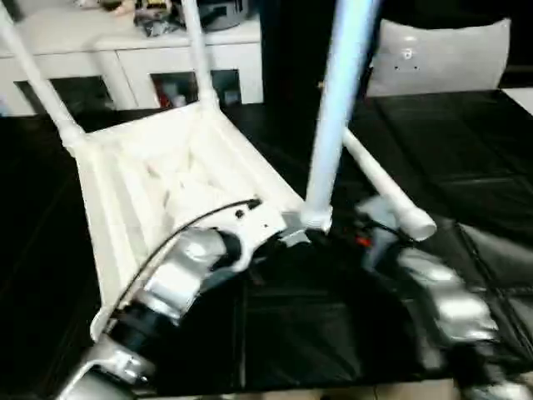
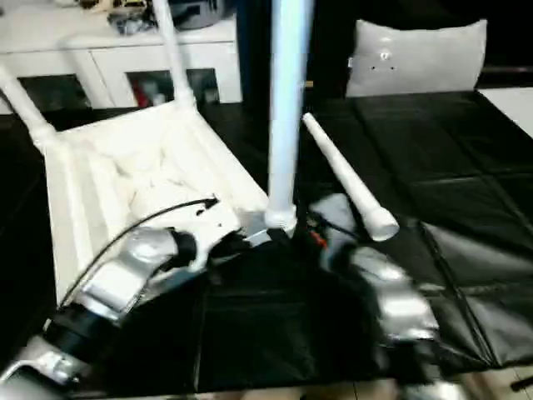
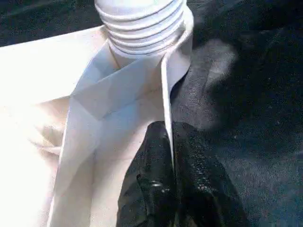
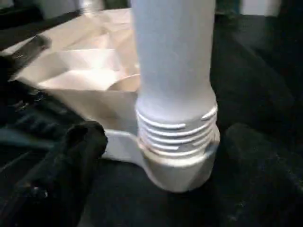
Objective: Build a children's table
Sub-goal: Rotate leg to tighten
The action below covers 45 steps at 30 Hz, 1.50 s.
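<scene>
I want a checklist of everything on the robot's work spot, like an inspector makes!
Surface: black padded mat, creased into squares.
Job's things: white ribbed plastic tabletop lies underside up; two white tubular legs stand at its far corners; a third leg stands in the near corner socket, threads still showing; a fourth leg lies loose on the mat.
Clutter: nothing seen.
Grippers: left gripper, jaws shut on the tabletop's rim beside that socket; right gripper, jaws open on either side of the third leg.
Cables: thin black cable along the left forearm.
Surroundings: grey cushion, white cabinet behind.
</scene>
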Tool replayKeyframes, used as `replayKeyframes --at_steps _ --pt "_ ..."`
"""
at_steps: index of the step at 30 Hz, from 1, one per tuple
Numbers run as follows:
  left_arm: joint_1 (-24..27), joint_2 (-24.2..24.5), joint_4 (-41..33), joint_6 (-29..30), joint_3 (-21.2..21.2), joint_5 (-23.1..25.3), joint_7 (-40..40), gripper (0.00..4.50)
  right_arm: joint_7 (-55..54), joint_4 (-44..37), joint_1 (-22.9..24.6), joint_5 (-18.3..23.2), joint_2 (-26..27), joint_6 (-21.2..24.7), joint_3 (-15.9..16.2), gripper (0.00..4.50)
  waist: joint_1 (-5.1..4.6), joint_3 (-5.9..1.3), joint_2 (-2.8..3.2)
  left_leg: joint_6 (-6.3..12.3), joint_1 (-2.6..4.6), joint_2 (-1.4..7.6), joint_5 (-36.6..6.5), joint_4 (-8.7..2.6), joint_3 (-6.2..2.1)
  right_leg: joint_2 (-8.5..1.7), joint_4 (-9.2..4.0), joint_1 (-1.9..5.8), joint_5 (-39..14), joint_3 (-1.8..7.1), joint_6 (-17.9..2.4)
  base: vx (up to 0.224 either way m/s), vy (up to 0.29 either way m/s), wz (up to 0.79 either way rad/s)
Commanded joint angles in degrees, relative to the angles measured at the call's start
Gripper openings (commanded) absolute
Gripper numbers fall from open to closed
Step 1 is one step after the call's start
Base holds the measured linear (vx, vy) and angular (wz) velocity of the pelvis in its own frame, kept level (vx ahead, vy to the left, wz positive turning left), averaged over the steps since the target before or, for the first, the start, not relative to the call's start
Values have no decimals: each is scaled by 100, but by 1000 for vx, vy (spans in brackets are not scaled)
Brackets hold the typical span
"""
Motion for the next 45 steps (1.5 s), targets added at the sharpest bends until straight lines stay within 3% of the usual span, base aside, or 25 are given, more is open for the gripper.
replayKeyframes --at_steps 1,4,7,8,11,16,17,22,26,28,31,36,40,42,45 --pt "-141 78 -32 -232 -61 18 -198 0 193 -128 -41 113 -22 -22 14 446 35 -380 -64 479 1 162 -1179 -384 -50 -314 -414 358 -1862 244 -919 0 0 0" --pt "-133 354 87 -720 -204 -32 -768 0 706 -111 -133 154 -348 -20 57 446 44 -385 -77 489 7 165 -1192 -383 -54 -317 -427 352 -2017 241 -879 0 0 0" --pt "-132 648 121 -1141 -411 -90 -1453 0 1092 -59 -252 9 -614 -143 253 446 86 -394 -65 492 41 188 -1117 -376 -51 -314 -401 317 -1840 256 -970 0 0 0" --pt "-148 703 156 -1250 -458 -83 -1569 0 1166 -51 -273 -35 -664 -196 301 446 85 -390 -92 496 27 186 -1106 -376 -42 -309 -389 324 -1799 259 -986 0 0 0" --pt "-206 874 291 -1649 -587 -129 -2037 0 1745 -109 -315 19 -842 -144 520 446 192 -399 -60 490 73 206 -1102 -368 -25 -309 -368 298 -1693 273 -1052 0 0 0" --pt "-330 974 516 -1993 -684 -138 -2497 0 2363 -21 -424 9 -958 -143 798 446 299 -420 -84 495 47 228 -947 -365 -28 -331 -289 325 -1359 282 -1185 0 0 0" --pt "-334 977 521 -2003 -688 -134 -2506 0 2375 -19 -426 8 -960 -142 805 420 307 -417 -85 496 40 228 -942 -364 -28 -337 -294 327 -1377 285 -1170 0 0 0" --pt "-418 989 700 -2239 -720 -154 -2722 0 2509 233 -621 9 -888 -156 881 393 312 -408 -121 436 34 216 -975 -368 -21 -349 -320 333 -1624 287 -1105 0 0 0" --pt "-435 984 758 -2299 -716 -149 -2761 0 2606 230 -640 31 -885 -90 905 367 297 -408 -109 417 36 222 -1004 -367 -27 -346 -318 328 -1699 285 -1078 0 0 0" --pt "-455 980 826 -2368 -707 -137 -2779 0 2648 244 -648 15 -889 -99 915 327 301 -415 -113 424 32 220 -941 -361 -26 -347 -312 331 -1646 287 -1078 0 0 0" --pt "-472 968 899 -2434 -690 -115 -2795 0 2704 302 -658 -3 -881 -129 927 318 300 -408 -116 431 33 219 -978 -363 -24 -346 -322 326 -1717 283 -1071 0 0 0" --pt "-456 970 943 -2464 -680 -113 -2780 0 2731 307 -632 1 -861 -122 943 272 299 -406 -118 391 35 224 -1025 -373 -30 -350 -330 327 -1840 283 -1020 0 0 0" --pt "-351 901 846 -2190 -541 -205 -2573 0 2645 130 -470 81 -786 56 915 267 298 -410 -117 398 39 221 -983 -365 -22 -345 -326 325 -1789 286 -1034 0 0 0" --pt "-257 769 679 -1735 -366 -268 -2192 0 2328 -23 -344 130 -632 313 859 265 297 -395 -112 378 38 232 -1008 -378 -29 -347 -331 324 -1836 287 -1041 0 0 0" --pt "-158 507 377 -1065 -119 -336 -1585 0 1417 28 -323 -74 -232 587 789 265 222 -337 -124 232 51 218 -1364 -418 -37 -347 -395 304 -2497 269 -889 0 0 0"
